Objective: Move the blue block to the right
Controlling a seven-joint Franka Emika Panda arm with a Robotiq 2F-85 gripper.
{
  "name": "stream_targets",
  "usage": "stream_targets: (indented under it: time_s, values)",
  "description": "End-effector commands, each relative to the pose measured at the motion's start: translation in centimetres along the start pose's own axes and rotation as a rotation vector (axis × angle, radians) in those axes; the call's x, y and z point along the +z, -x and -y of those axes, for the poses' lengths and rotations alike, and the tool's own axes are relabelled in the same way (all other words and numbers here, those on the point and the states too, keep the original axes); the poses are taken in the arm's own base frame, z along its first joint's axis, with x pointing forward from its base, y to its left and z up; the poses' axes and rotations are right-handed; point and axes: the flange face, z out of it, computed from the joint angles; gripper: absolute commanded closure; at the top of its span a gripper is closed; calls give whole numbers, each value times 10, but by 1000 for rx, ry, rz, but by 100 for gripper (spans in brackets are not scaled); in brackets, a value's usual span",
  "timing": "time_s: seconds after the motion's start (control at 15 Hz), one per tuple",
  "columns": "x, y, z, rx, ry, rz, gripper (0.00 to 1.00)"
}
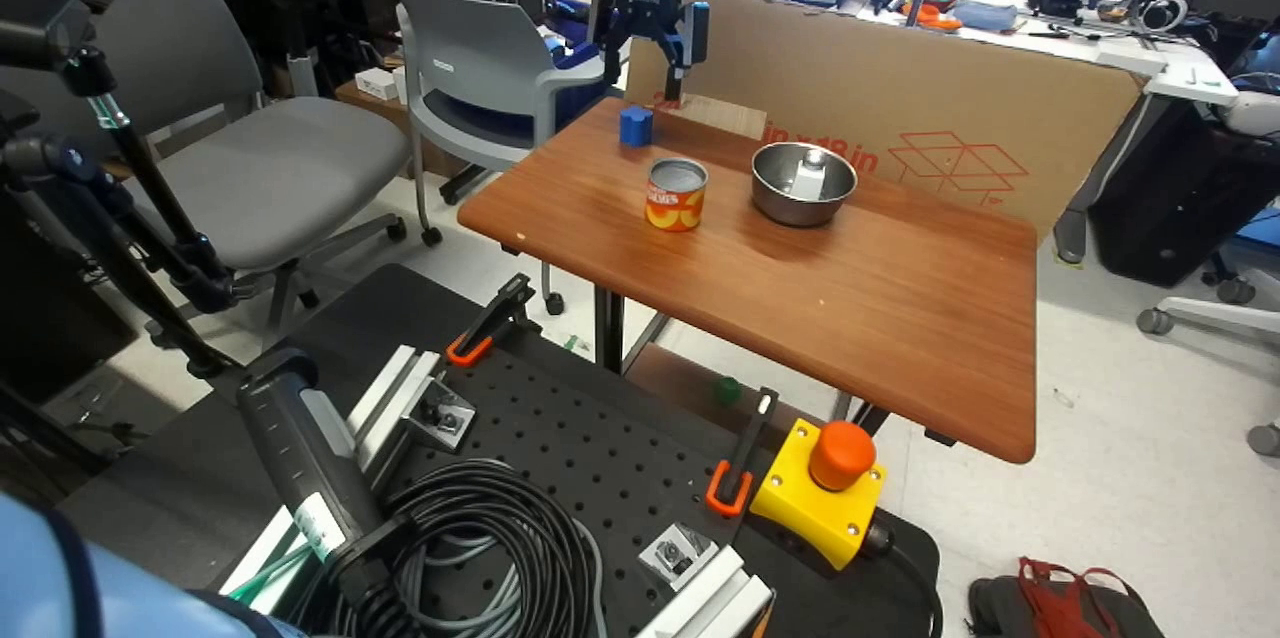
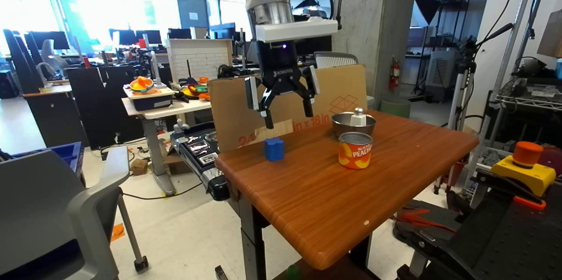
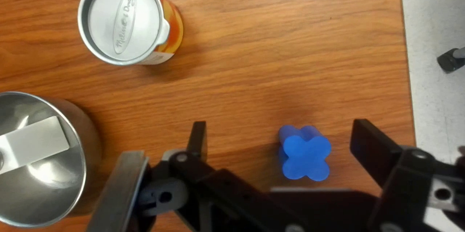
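1. Plainly, your Robotiq gripper (image 2: 289, 117) hung spread above the wooden tabletop (image 1: 860, 318), its fingers (image 3: 374, 152) well apart and nothing pinched between them.
2. Below the hand stood the four-lobed blue block (image 3: 306, 157), upright, touching neither finger; the wrist view set it between the two, but closer to the one away from the metal bowl (image 3: 89, 144).
3. Lining up for the grasp looked like the step in hand. It called for you to ease the hand away from the bowl until the gaps on either side of the block matched, before any descent.
4. Two lobes seemed to face each finger, so your wrist angle looked sound: flat pads could meet a pair on each side, whereas a twist risked rolling the block in your grip.
5. A straight descent suited it, with the pads low on the block's walls but the fingertips short of scraping the wood.
6. You could not tell from these views which way "right" ran: away from the bowl, the tabletop's edge lay near; toward it, the peach can (image 2: 355, 157) stood too, so that path called for a high lift.
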Motion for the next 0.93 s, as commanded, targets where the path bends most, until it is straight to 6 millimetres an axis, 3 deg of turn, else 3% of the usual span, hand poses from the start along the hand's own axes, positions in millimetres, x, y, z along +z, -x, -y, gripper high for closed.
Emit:
stream_targets:
  time_s: [0.0, 0.6, 0.67, 0.73, 0.87]
  values:
    - [9, -18, 13, 27, 37, 29, 0]
    - [42, -45, 29, 51, 92, 98, 0]
    - [44, -48, 31, 53, 95, 100, 25]
    - [45, -50, 33, 51, 97, 104, 28]
    - [45, -52, 38, 43, 97, 112, 44]
